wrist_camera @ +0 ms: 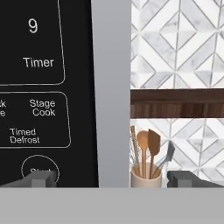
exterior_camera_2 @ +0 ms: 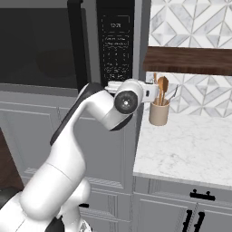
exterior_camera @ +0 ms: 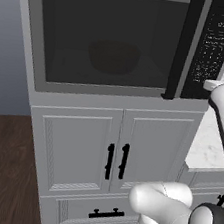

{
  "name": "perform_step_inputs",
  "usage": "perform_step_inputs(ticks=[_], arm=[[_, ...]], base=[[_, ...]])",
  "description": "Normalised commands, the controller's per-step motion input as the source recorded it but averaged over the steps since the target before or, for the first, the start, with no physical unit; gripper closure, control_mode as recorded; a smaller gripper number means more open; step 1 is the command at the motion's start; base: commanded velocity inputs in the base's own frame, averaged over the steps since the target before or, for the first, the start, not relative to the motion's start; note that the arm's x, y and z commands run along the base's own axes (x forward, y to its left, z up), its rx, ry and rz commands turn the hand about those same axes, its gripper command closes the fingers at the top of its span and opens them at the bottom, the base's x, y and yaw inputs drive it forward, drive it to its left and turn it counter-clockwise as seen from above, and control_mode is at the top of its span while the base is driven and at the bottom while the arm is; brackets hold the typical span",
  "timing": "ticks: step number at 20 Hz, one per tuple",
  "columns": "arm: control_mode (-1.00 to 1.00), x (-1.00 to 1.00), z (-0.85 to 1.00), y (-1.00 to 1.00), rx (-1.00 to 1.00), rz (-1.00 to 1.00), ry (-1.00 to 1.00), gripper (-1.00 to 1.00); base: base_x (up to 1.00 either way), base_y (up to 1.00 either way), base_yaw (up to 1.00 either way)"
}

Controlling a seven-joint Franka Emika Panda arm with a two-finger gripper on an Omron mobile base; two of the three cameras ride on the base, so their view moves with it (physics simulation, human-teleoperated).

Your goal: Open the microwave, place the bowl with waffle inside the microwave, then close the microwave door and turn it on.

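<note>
We see the microwave [exterior_camera: 118, 40] built in above grey cabinet doors [exterior_camera: 113, 154], and its door [exterior_camera: 108, 38] is shut, with the long black handle [exterior_camera: 176, 47] upright just beside the black keypad [exterior_camera: 212, 47]. Through the tinted window a dark rounded shape sits in the middle of the cavity; we take it to be the bowl [exterior_camera: 113, 57], though the glass is too dark to show any waffle in it. Our gripper [wrist_camera: 111, 178] is up at the lower right corner of the keypad, and its two fingertips [wrist_camera: 41, 178] stand wide apart with nothing between them, so the hand is released. From the hand camera the left tip lies over a round button [wrist_camera: 39, 164] at the bottom of the keypad, whose label is partly hidden; above it we read Timed Defrost, Stage Cook and Timer. The right tip lies past the grey edge of the microwave, in front of a beige holder of wooden utensils [exterior_camera_2: 159, 112]. That holder stands on the marble counter [exterior_camera_2: 190, 149], under a dark wooden shelf [exterior_camera_2: 188, 61] on the patterned tile wall [exterior_camera_2: 195, 20].
</note>
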Motion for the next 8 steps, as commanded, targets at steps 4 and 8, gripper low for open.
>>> perform_step_inputs(ticks=[4, 8], arm=[[-1.0, -0.01, 0.0, 0.0, 0.0, 0.0, 0.0, -1.0], [-1.0, -0.5, 0.0, 0.0, 0.0, 0.0, 0.0, -1.0]], base=[[0.0, 0.0, 0.0], [0.0, 0.0, 0.0]])
